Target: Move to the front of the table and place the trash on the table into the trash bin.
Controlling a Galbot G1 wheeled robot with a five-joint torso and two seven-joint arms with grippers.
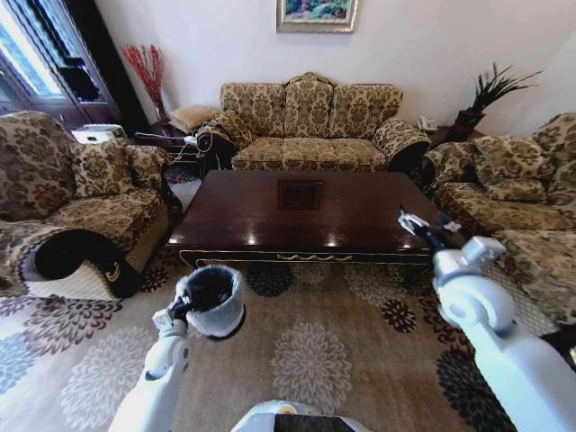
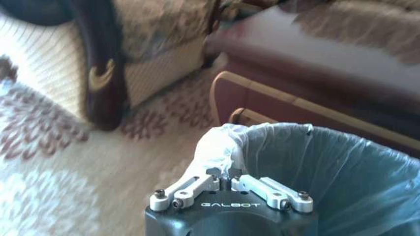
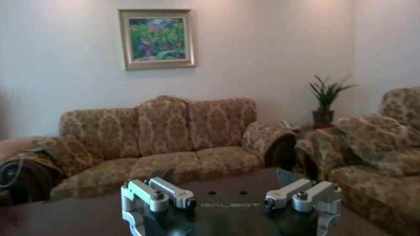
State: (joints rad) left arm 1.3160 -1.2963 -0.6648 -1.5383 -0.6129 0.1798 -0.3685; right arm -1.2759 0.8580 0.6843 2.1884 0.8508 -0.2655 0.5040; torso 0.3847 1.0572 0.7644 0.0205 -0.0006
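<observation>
**A:** Left gripper [image 2: 226,183] is pinched on the trash bin [image 1: 216,301] rim, bin held off the rug near the table [image 1: 306,211]'s left front corner. Where's the trash?

**B:** Tabletop looks bare to me, though glare hides bits. Right gripper [image 3: 229,199], spread wide and empty, hovers over the right front edge. I'd scan first.

The table [image 1: 306,211] top lies bare and open from its near edge to the far sofa [image 1: 310,126], with free air above it. Armchairs [image 1: 81,193] crowd its left end and a sofa [image 1: 508,193] its right end, leaving narrow gaps there. On the near side the carpet [image 1: 315,360] is open, save the bin [image 1: 216,300] held by the left gripper [image 2: 227,180] just before the table's left corner. The right gripper [image 1: 416,223], jaws spread, hovers over the table's right front edge
</observation>
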